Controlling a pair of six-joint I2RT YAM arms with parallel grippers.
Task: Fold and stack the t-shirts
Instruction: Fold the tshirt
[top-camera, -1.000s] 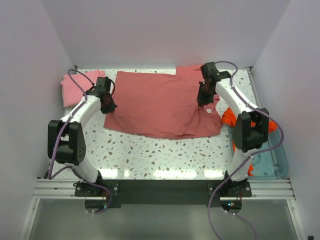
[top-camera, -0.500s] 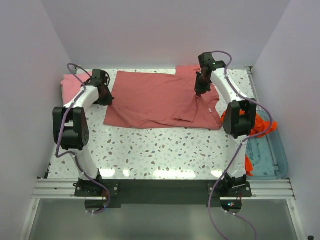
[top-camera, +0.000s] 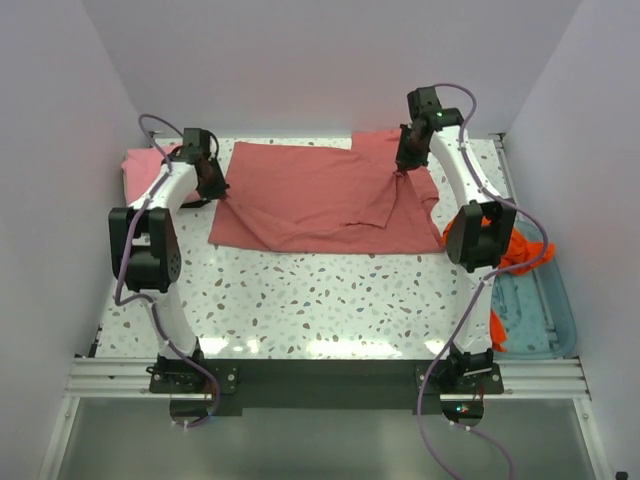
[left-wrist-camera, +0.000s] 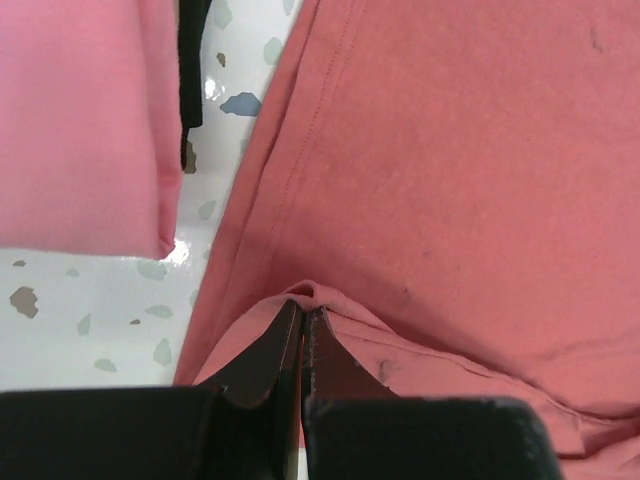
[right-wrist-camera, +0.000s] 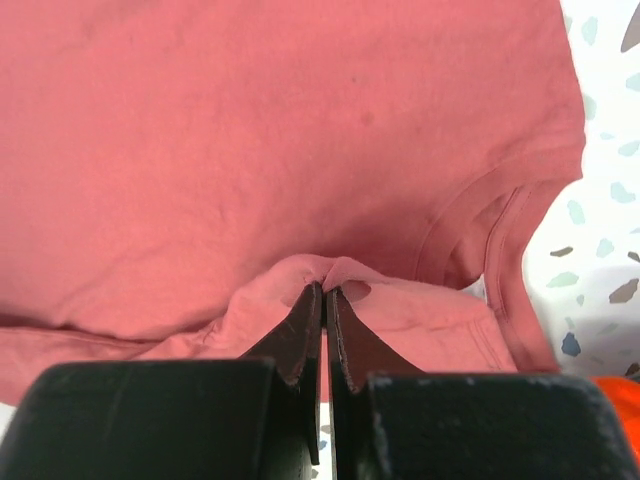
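While spread far back, rose-red t-shirt (top-camera: 310, 195) clamped at left edge by left gripper (top-camera: 217, 191), far right by right gripper (top-camera: 401, 169).

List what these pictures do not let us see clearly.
- Top view: the right arm hides most of the orange shirt.
- Top view: the left arm covers part of the pink shirt.
- Wrist views: the frame edges cut off the rose-red shirt.

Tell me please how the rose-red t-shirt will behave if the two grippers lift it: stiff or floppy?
Probably floppy: the rose-red t-shirt bunches into a small ridge at the left gripper and the right gripper, both shut on it. It would likely sag between them. It looks thin, so probably light.
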